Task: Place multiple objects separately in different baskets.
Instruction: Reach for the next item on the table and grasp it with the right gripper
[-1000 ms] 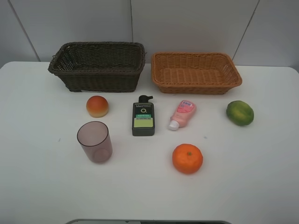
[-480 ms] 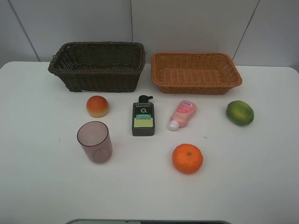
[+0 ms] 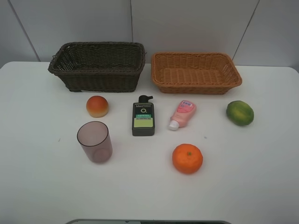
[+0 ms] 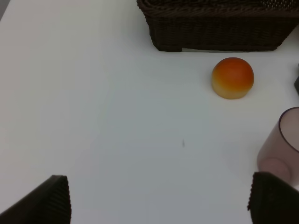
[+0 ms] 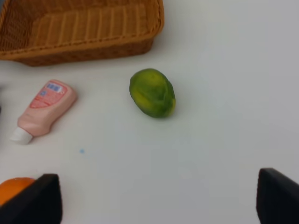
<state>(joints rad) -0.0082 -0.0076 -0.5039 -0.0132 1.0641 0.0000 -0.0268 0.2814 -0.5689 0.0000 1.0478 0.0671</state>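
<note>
Wicker dark basket (image 3: 103, 81) and tan basket (image 3: 196, 87) stood empty; peach-like fruit (image 4: 232, 78) lay just before the dark one. Left gripper (image 4: 161, 200) and right gripper (image 5: 161, 198) gaped, holding nothing — centring jaws over fruit before closing was advised.

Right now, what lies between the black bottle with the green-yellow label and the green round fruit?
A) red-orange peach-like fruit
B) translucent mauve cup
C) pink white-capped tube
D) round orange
C: the pink white-capped tube lies in one row with the black bottle and the green round fruit, between them.
</note>
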